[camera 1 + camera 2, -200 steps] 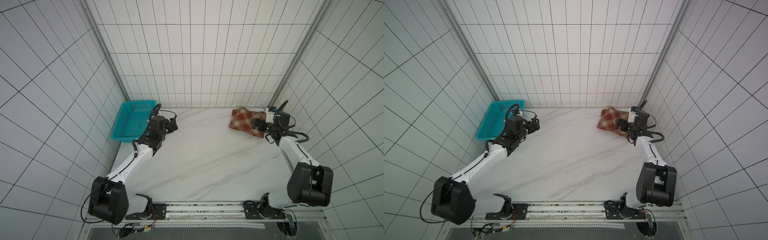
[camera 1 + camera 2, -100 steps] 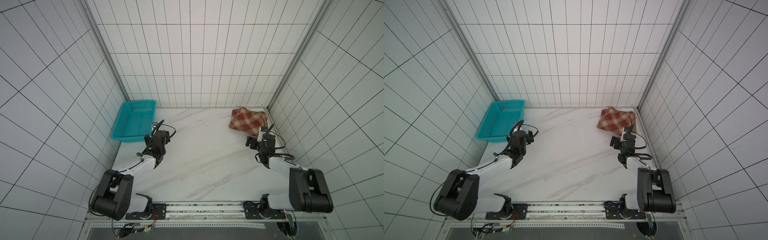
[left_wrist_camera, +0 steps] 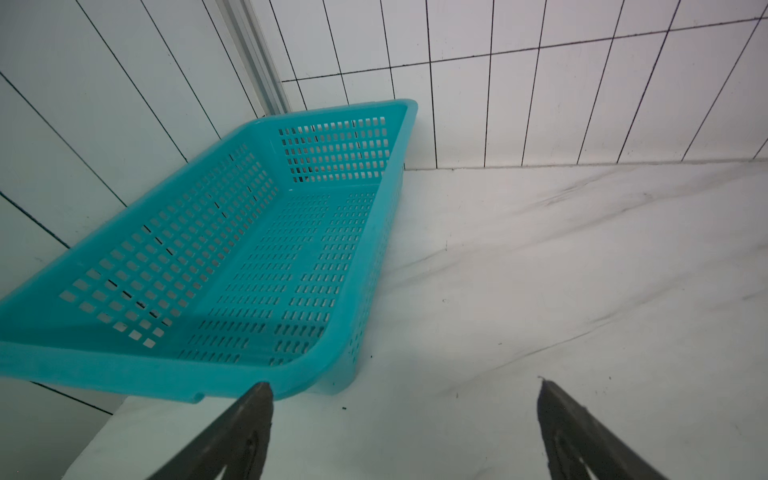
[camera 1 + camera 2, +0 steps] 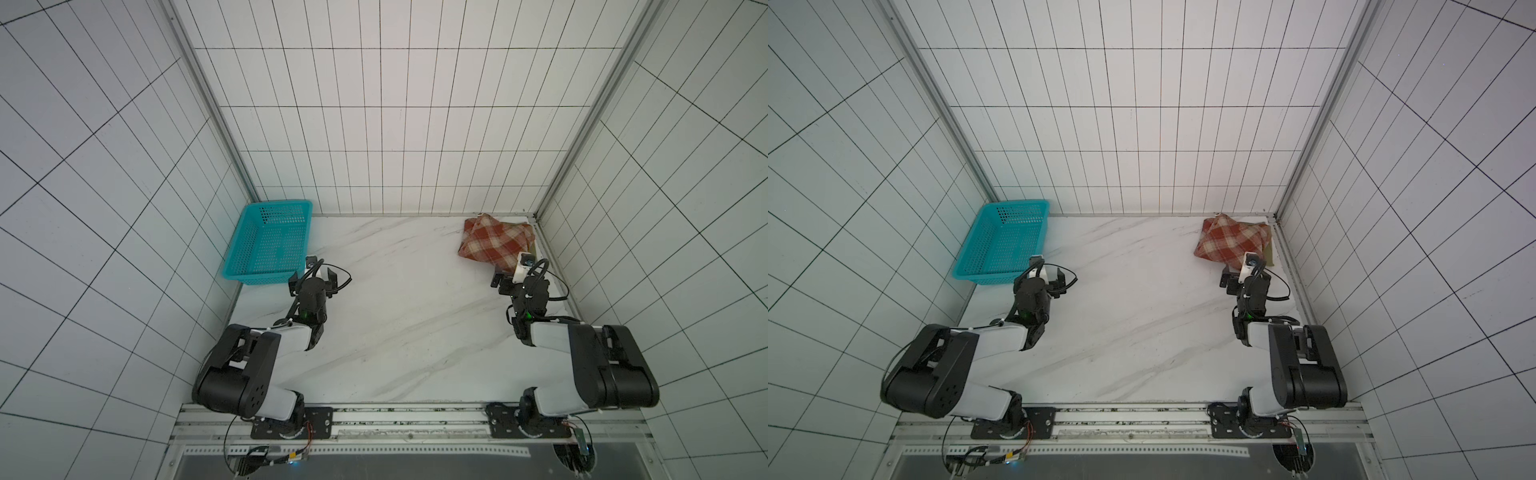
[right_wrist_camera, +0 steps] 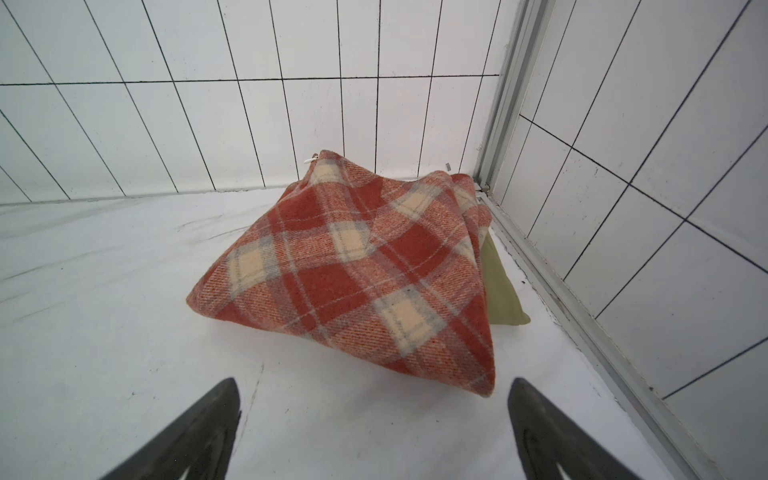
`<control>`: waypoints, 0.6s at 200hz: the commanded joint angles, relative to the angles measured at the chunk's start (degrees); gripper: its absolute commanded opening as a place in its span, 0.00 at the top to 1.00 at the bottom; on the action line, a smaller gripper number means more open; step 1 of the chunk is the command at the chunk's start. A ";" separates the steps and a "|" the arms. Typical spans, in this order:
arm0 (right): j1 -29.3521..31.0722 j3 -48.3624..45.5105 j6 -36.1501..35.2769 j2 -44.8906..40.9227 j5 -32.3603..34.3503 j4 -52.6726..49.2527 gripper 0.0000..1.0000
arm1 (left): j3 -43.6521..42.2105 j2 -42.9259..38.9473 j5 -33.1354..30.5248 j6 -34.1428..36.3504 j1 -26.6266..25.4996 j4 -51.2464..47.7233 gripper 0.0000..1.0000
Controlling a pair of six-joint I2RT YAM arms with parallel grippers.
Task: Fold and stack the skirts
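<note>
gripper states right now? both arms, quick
Left gripper: open, empty, beside the teal basket.
Right gripper: open, empty, facing the plaid skirt, not touching it.

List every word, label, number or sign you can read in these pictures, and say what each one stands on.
No text can be read in any view.
plaid skirt: a small white tag at one corner, too small to read.
olive skirt: only an edge shows, no print on it.
teal basket: no label or mark visible.
</note>
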 commanded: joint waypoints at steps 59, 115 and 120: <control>-0.71 -5.26 -0.10 2.95 -1.65 12.60 0.00 | -2.46 6.26 10.23 -0.40 5.70 16.12 0.03; -0.68 -5.66 -0.27 3.32 -1.61 14.17 0.00 | -2.51 6.18 10.53 -0.12 5.69 15.73 0.03; -0.68 -5.66 -0.19 3.32 -1.61 14.19 0.00 | -2.45 6.12 10.47 -0.18 5.66 15.69 0.03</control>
